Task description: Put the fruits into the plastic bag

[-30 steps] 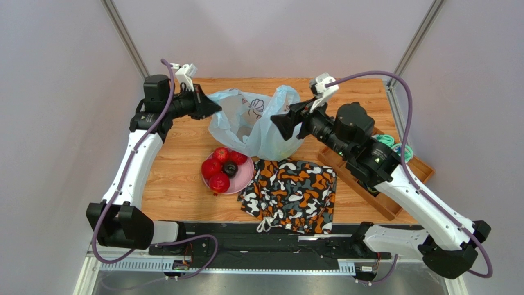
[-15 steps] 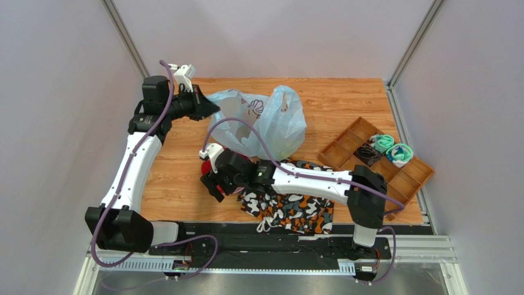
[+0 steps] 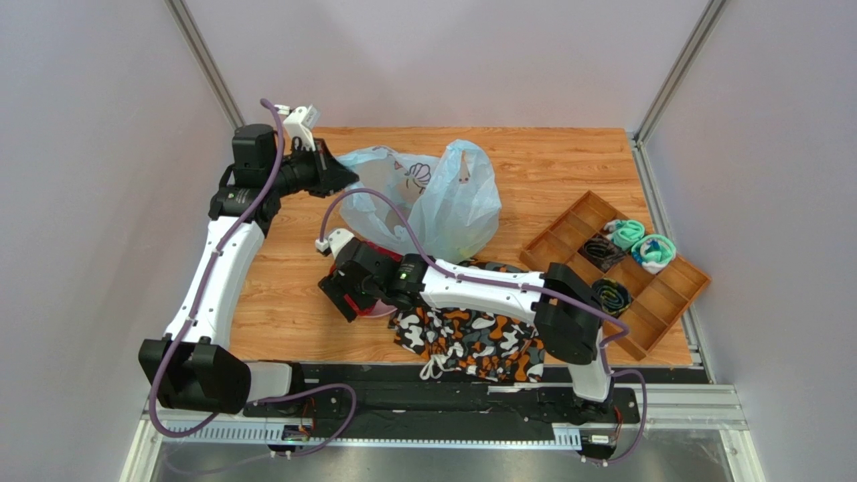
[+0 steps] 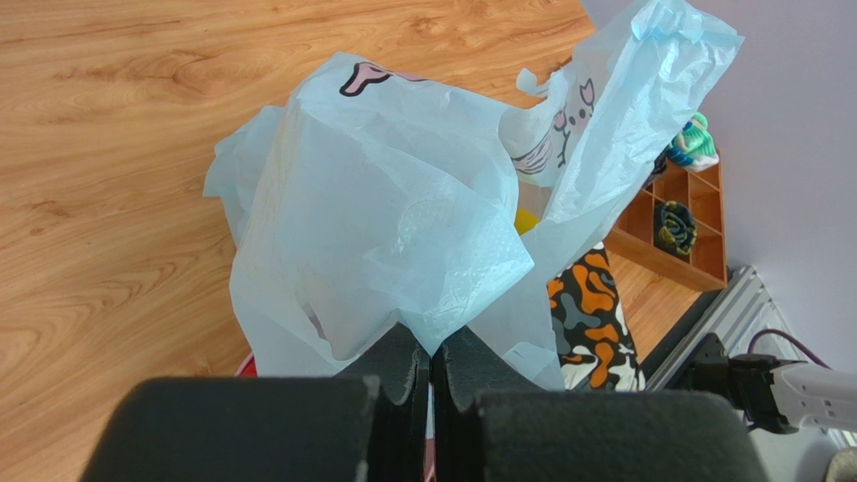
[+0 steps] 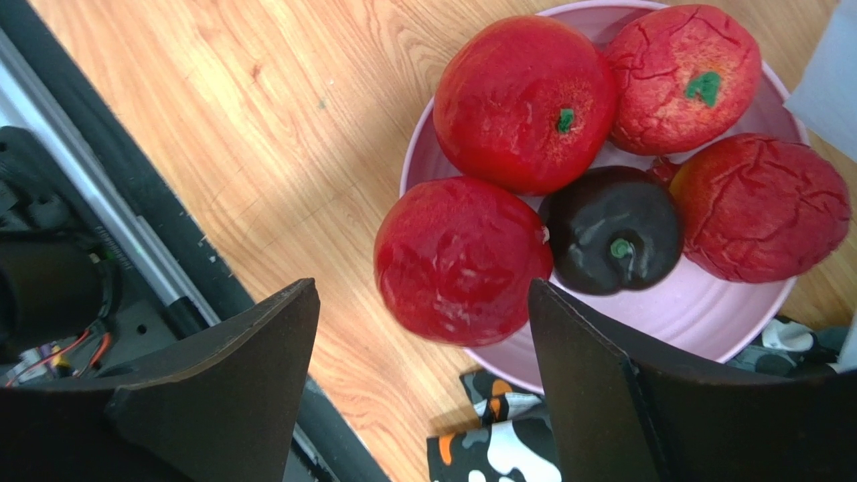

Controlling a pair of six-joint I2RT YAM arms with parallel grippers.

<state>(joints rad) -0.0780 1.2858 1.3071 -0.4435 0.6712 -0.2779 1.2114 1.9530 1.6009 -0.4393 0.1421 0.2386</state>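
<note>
Overhead, a pale blue plastic bag (image 3: 443,201) with pink cartoon prints stands puffed up on a wooden table (image 3: 563,161). The left gripper (image 3: 340,179) is at the bag's left edge, its jaws pressed together and pinching a fold of the crinkly film. The left wrist view shows the fold clamped tight between the black fingers (image 4: 402,367). A patch of yellow (image 4: 525,219) shows through the bag's mouth; what it is cannot be told.

Just on the near side of the bag sits a pink plate (image 5: 654,316) holding the fruit that is not bagged: four red fruits (image 5: 523,100) and one dark fruit (image 5: 614,226), all packed close and touching. A corner of the bag overhangs the plate's far rim.

The right gripper (image 5: 420,291) hangs over the plate with its jaws spread wide. The red fruit farthest from the bag (image 5: 458,256) lies in the gap between them, ungripped. From overhead, this gripper and its wrist hide nearly all of the plate.

A camouflage cloth (image 3: 473,336) in orange, black and white lies on the near side of the bag, its edge meeting the plate. The right arm stretches across it. A purple cable (image 3: 387,201) loops in front of the bag. Well to the right of the bag is a wooden tray (image 3: 563,233) with compartments, several holding small rolled items (image 3: 629,233).
</note>
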